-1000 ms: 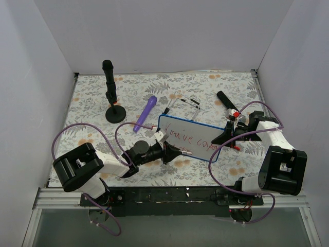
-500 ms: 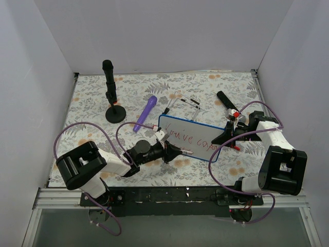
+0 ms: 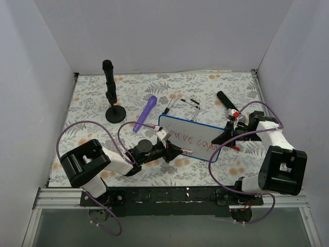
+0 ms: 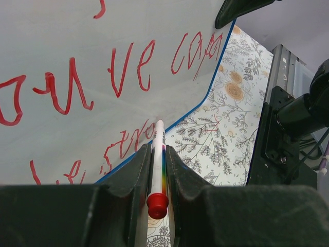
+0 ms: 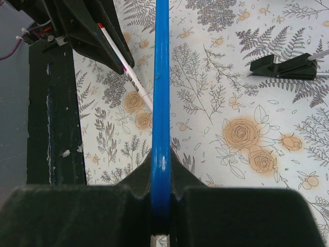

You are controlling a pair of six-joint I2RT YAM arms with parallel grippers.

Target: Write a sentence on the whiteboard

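Observation:
The whiteboard [image 3: 191, 127] sits tilted in the middle of the floral table, its glossy face [image 4: 67, 36] filling the left wrist view. The sentence [image 3: 188, 140] runs in red script over two lines [image 4: 123, 67]. My left gripper [image 3: 176, 151] [image 4: 158, 148] is shut on a white marker with a red end [image 4: 158, 175]. The marker's tip rests on the board near its lower blue rim, by the second line. My right gripper [image 3: 225, 137] [image 5: 160, 160] is shut on the board's blue rim [image 5: 161, 77] at its right end. The marker [image 5: 128, 72] also shows in the right wrist view.
A black microphone on a round stand [image 3: 109, 92] is at the back left. A purple cylinder [image 3: 146, 113] lies behind the board's left corner. Small clips [image 3: 186, 101] and a black bar [image 3: 226, 100] [image 5: 285, 67] lie further back. White walls enclose the table.
My left arm has shifted a little to the right, carrying the marker along the board's lower edge. The right arm and the board have not moved.

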